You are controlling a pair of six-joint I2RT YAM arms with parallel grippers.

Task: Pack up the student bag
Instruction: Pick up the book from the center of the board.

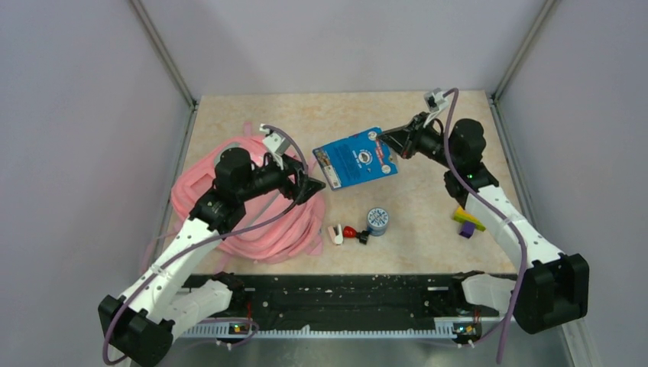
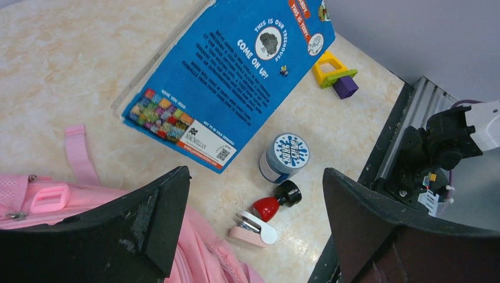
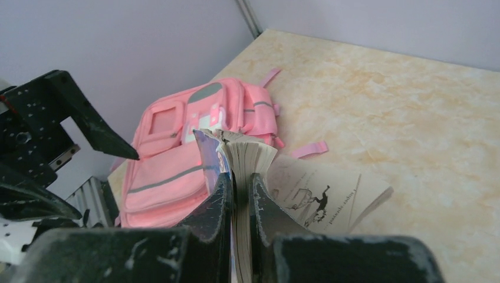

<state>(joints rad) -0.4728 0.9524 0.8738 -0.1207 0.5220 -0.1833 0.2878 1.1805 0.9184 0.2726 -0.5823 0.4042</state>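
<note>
I see the student bag, a big soft pink fabric backpack, lying flat at the left side of the beige marbled table. My left gripper hangs over the right edge of the bag, its fingers spread wide and nothing between them. My right gripper is clamped on the edge of a blue paperback book and holds it tilted near the middle of the table, to the right of the bag. In front of the book lie a small round blue and white tin, a red and black piece and a pink and white clip. Yellow, green and purple blocks lie under the right arm.
</note>
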